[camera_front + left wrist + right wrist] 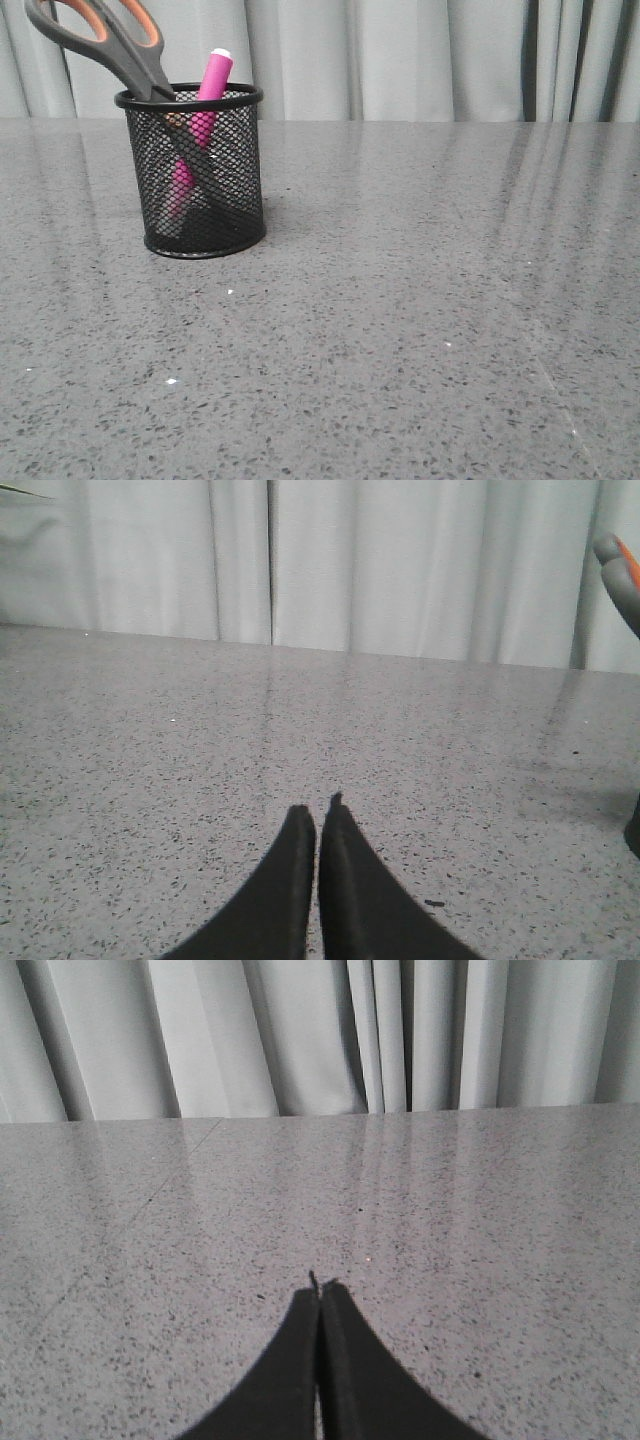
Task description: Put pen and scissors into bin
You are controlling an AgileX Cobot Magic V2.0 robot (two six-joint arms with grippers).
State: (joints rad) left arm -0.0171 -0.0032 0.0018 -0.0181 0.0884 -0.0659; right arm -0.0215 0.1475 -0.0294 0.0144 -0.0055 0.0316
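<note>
— Where are the pen [204,110] and scissors [112,38]?
— Both stand tilted in the bin [196,172], on the table [420,300], handles poking over the rim.
— And the arms?
— Low over bare tabletop. The left gripper [317,815] has its fingers pressed together, holding nothing; the right gripper [320,1290] too.
</note>
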